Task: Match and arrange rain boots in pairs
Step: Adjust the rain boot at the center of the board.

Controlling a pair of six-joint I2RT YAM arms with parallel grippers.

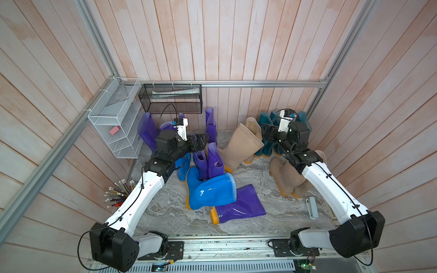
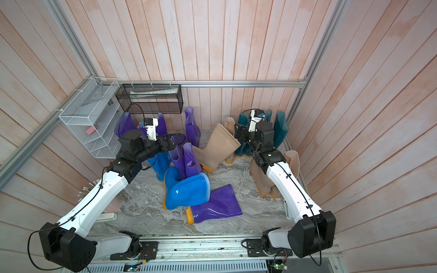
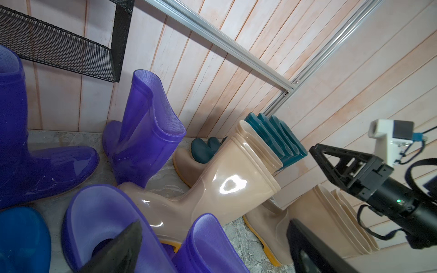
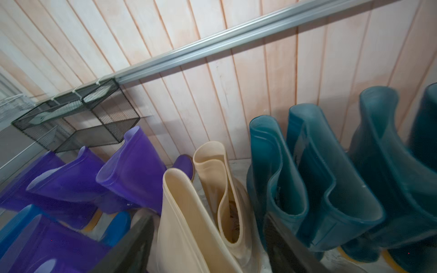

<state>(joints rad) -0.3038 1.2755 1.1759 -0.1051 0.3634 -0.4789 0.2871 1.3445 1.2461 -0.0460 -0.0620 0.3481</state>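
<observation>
Four dark teal boots (image 4: 331, 170) are seen standing in a row in the far corner of the tabletop (image 1: 272, 212), so that colour is judged as sorted. Just beside them an upright beige boot (image 1: 253, 124) is found near the wall, with a leaning beige boot (image 1: 238, 149) tipped against it. The right hand (image 1: 265, 134) is held at the rim of the leaning boot with its jaws well apart and nothing gripped; in the left wrist view a gap is seen between it and the rim. The left hand (image 1: 203, 140) is spread wide and empty above the upright purple pair (image 1: 210, 160) in the middle. Pairing of the beige boots is judged to be the step in hand. Two more beige boots (image 1: 286, 179) are seen standing under the right forearm, and a blue boot (image 1: 210, 191) and a purple boot (image 1: 241, 205) are seen on their sides near the front, touching each other. For the next move a firm pinch on a shaft rim is called for, and the boot is then to be stood beside its mate without the neighbours being knocked over
</observation>
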